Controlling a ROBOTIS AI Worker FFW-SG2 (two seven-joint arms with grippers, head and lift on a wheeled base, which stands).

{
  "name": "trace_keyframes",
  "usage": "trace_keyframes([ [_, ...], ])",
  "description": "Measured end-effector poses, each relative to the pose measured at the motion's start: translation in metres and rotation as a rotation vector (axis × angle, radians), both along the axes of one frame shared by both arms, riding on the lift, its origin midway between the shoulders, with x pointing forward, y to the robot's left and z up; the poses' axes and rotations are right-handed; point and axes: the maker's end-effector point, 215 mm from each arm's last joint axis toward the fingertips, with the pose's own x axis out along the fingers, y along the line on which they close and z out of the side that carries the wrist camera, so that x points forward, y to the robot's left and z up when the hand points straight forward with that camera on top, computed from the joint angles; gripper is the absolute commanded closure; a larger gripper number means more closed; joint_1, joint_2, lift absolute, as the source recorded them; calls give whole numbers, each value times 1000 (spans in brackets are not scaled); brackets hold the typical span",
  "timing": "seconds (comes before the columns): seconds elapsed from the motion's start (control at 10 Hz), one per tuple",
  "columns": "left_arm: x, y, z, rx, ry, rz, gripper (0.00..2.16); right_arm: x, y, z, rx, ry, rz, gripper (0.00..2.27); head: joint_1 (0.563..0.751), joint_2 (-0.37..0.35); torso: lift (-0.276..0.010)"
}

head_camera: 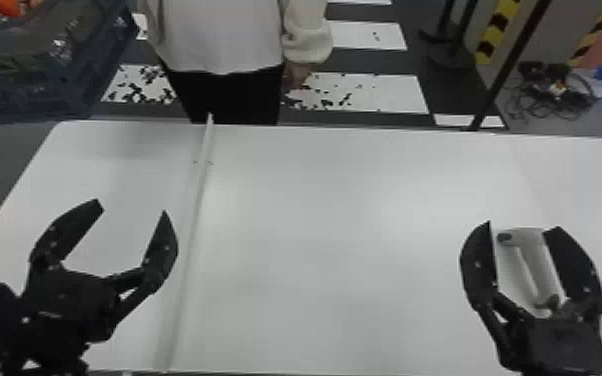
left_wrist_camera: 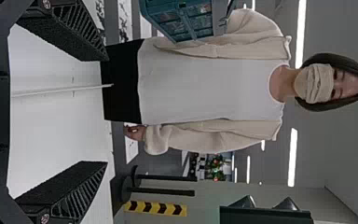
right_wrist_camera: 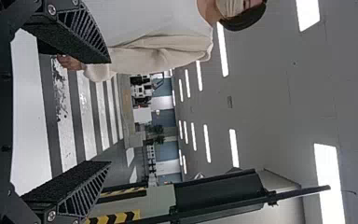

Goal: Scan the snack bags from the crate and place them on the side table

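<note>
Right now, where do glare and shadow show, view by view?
Head view: pale glare on the white tabletop, a soft shadow toward its far left corner; left wrist view: bright ceiling strips; right wrist view: stark white ceiling lights.

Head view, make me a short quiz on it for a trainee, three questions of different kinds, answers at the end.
1. True or false: the left gripper is open.
2. Which corner of the table is the crate nearest? A) far right B) far left C) near right
3. Name the thing seen between the fingers of the right gripper.

Key: 1 true; 2 B; 3 scanner
</note>
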Motion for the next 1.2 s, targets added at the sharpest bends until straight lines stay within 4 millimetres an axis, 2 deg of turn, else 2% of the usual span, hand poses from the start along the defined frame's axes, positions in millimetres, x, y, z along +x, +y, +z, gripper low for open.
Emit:
trace_keyframes([
  [1.2,-1,1,-7,-12,23,-1,73,0,1,0,2,1,0,107,695,-26,-94],
])
